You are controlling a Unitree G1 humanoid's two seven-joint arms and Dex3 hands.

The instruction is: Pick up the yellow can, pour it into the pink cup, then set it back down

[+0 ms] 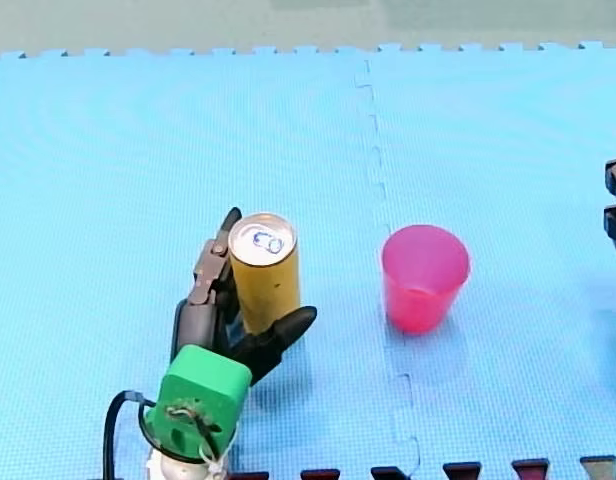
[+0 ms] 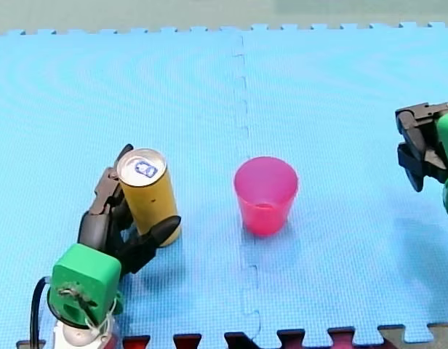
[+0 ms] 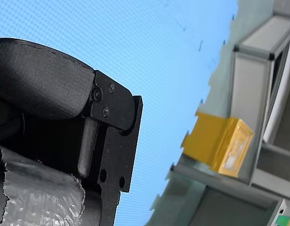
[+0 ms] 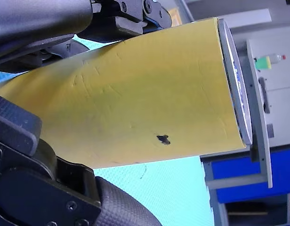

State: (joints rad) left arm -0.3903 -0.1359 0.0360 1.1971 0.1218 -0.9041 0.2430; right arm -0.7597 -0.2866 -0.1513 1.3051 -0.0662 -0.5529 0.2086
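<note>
one hand at work: left hand (image 2: 111,225) clamped round can (image 2: 148,198), gripping low, probably to keep the top clear for pouring. can nearly upright on mat (image 2: 318,87), near cup (image 2: 265,195) but apart. right hand (image 2: 420,149) parked far right, grip impossible to tell.

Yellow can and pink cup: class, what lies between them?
Only bare blue mat, in both head views. The left hand grips the yellow can; the right hand is at the right edge.
</note>
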